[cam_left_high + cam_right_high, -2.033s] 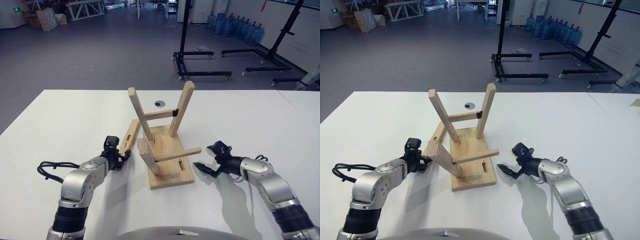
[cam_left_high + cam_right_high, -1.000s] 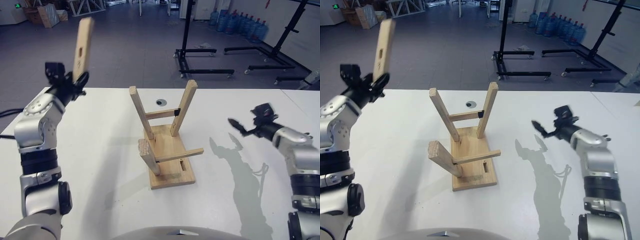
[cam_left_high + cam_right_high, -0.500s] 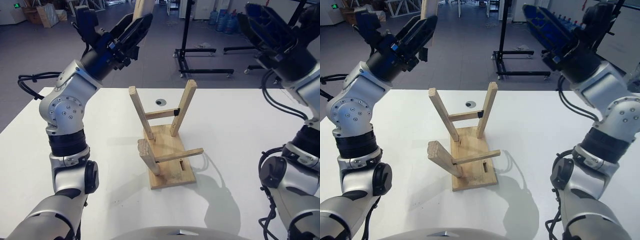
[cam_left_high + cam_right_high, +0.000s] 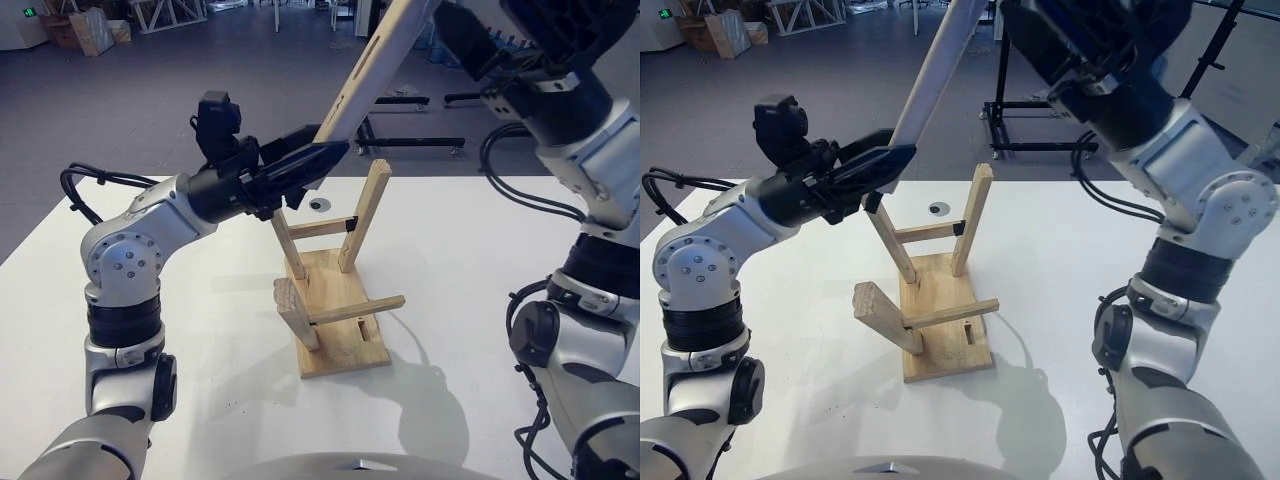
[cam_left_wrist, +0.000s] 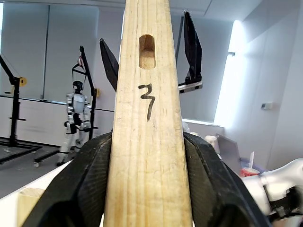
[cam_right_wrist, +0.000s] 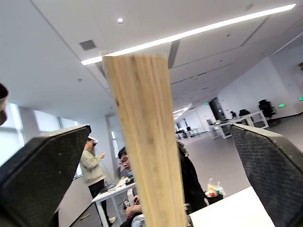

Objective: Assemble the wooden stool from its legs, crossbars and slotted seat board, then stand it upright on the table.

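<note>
Above the white table [image 4: 150,290], in the left eye view, the left gripper [image 4: 318,158] clamps the lower end of a loose leg [image 4: 375,65], which slants up and toward the robot's right, well clear of the tabletop. The right gripper [image 4: 478,42] hangs high beside the leg's upper part. Beneath them the part-built stool lies upside down near the table's middle: the seat board [image 4: 345,350] rests flat, and three legs stand up from it. A rear crossbar [image 4: 320,229] joins the two far legs. A second crossbar [image 4: 358,308] sticks out from the near leg [image 4: 296,312], its free end unsupported over an open slot [image 4: 366,328] in the board.

From the right eye view, the same layout shows.

Close up in the left wrist view, two black pads [image 5: 80,189] press both sides of the leg, which carries a small mortise and a dark pen mark. Farther along, the right gripper's two fingers [image 5: 190,45] flank the leg.

Up in the right wrist view, the leg rises between that gripper's fingers, which are spread wide with a clear gap on each side.
</note>
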`<state>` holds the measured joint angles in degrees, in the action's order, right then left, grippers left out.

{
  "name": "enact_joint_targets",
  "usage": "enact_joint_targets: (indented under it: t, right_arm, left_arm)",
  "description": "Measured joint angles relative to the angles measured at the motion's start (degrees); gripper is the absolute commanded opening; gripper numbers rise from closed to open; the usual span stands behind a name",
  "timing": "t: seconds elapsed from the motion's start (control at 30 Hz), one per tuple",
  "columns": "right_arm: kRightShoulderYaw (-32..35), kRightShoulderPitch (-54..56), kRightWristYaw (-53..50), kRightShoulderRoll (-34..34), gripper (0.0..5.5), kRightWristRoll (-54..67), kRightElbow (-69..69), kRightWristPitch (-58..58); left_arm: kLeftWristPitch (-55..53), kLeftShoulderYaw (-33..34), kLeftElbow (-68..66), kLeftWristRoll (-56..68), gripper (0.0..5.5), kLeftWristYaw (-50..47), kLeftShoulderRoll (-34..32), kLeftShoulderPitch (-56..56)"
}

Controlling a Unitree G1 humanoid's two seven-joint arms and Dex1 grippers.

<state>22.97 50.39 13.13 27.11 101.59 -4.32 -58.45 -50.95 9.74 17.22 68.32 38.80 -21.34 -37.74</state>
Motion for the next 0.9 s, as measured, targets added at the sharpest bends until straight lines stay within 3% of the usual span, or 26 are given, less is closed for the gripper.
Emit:
enact_joint_targets:
  t: [0.33,0.73,0.9]
  right_arm:
    - [-6.7,-7.6,3.3,-6.0,5.40,-3.7,-6.1,5.9]
    - [-6.9,-6.5,0.7,-5.1,5.40,0.7,-7.4,8.7]
    - [-7.1,-6.5,-0.3,-4.9,4.58,0.7,-7.1,9.4]
  left_arm:
    - [-2.7,-0.2,0.7,9.6,2.05,-4.3,0.6,-0.1]
    - [-2.6,-3.3,2.5,5.3,2.05,-3.2,-0.8,2.3]
    - [-2.6,-3.3,2.5,4.3,2.05,-2.6,-1.1,2.4]
